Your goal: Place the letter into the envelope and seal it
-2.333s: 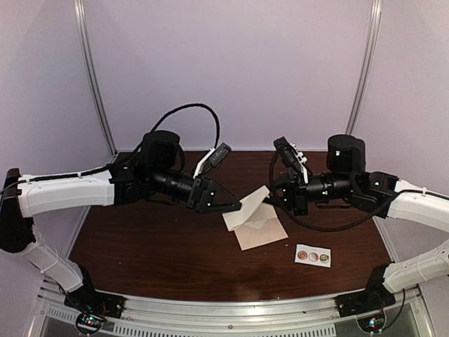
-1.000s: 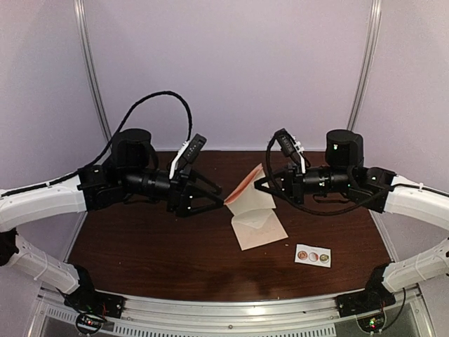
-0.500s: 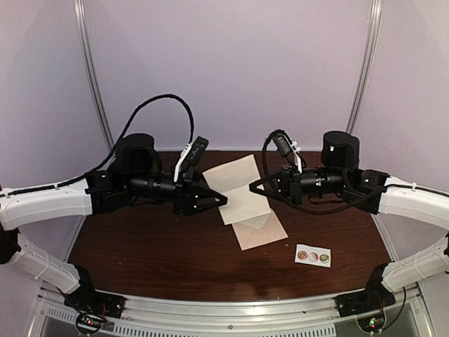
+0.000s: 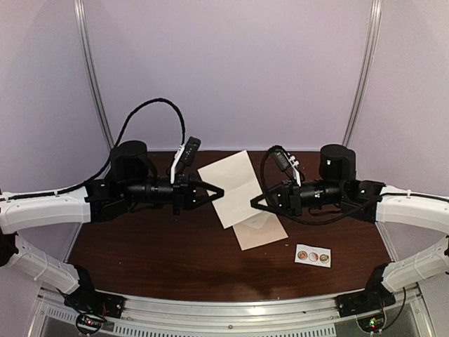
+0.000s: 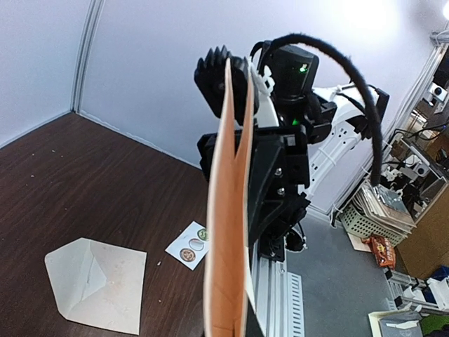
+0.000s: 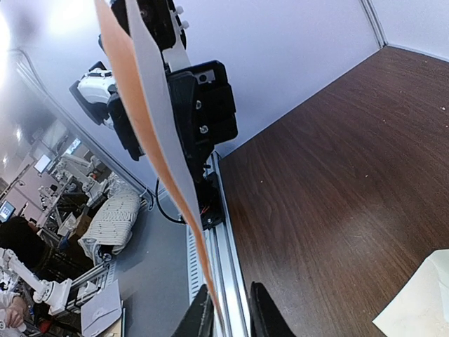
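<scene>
Left hand (image 4: 219,190) is closed on the letter (image 4: 235,186), its tips meeting at the sheet's 9 o'clock edge. My right hand (image 4: 254,204) is still closing on the same sheet low on its 4 o'clock side. In the right wrist view the paper runs down between the fingers (image 6: 265,316), but that hand is not yet clamped. The letter hangs between the two hands, lifted off the counter (image 4: 154,253) and tilted, and both wrist cameras see it edge-on with a crease splitting it into two leaves.

The envelope (image 4: 261,230) lies flat on the counter at about 5 o'clock from the sheet, partly under it from above. In the left wrist view its flap looks open. A sticker strip (image 4: 313,256) sits near it, at 4 o'clock.

I judge the sheet light and floppy. It will bow or tear if my arms drift apart, so I want grips close to the edges and along the crease. The envelope is thin and likely to skate on the smooth counter. I would pin a corner, not the mouth.
</scene>
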### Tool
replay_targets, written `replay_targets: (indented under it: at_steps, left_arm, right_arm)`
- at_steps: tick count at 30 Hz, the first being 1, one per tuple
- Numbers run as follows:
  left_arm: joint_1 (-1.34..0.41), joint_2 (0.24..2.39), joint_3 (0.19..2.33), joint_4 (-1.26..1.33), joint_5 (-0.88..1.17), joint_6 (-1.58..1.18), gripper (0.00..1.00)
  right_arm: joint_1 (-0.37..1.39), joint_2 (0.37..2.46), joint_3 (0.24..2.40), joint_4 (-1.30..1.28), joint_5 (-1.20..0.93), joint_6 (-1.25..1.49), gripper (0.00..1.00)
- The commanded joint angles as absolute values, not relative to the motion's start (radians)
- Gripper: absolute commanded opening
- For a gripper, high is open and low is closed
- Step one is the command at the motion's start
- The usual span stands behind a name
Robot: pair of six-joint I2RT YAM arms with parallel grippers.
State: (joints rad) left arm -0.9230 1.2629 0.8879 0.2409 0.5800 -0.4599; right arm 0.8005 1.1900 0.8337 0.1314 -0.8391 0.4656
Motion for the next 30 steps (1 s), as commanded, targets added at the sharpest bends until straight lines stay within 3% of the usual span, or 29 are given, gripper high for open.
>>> replay_targets:
  at_steps: [1,2,3,4,6,7,9,14,22,30]
  left_arm:
    - [-0.921,1.241,0.882,0.325,0.57,-0.483,0.0]
    - [-0.921,1.243,0.883,0.322,0.571,-0.483,0.0]
    - [-0.922,1.244,0.883,0.317,0.573,-0.484,0.0]
    - [-0.921,1.244,0.887,0.311,0.575,-0.488,0.07]
    - [-0.915,1.234,0.891,0.306,0.575,-0.497,0.48]
    - [-0.912,1.224,0.893,0.305,0.576,-0.503,0.61]
    - [-0.893,1.192,0.9,0.287,0.564,-0.51,0.73]
    - [-0.821,1.101,0.932,0.22,0.523,-0.544,0.81]
    - [-0.761,1.15,1.056,0.084,0.42,-0.627,0.83]
    - [-0.778,1.294,1.104,0.101,0.609,-0.632,0.82]
  right_arm:
    - [0.798,1.153,0.806,0.216,-0.85,0.501,0.06]
    - [0.798,1.149,0.804,0.22,-0.851,0.501,0.0]
    - [0.799,1.144,0.805,0.22,-0.849,0.497,0.0]
    - [0.798,1.139,0.805,0.219,-0.846,0.493,0.0]
    - [0.798,1.128,0.808,0.201,-0.834,0.469,0.0]
    - [0.797,1.123,0.809,0.181,-0.826,0.454,0.0]
    - [0.796,1.116,0.812,0.145,-0.812,0.427,0.0]
    - [0.796,1.106,0.819,0.082,-0.827,0.38,0.0]
    - [0.797,1.103,0.834,0.041,-0.901,0.328,0.0]
    - [0.798,1.115,0.858,0.029,-0.905,0.302,0.0]
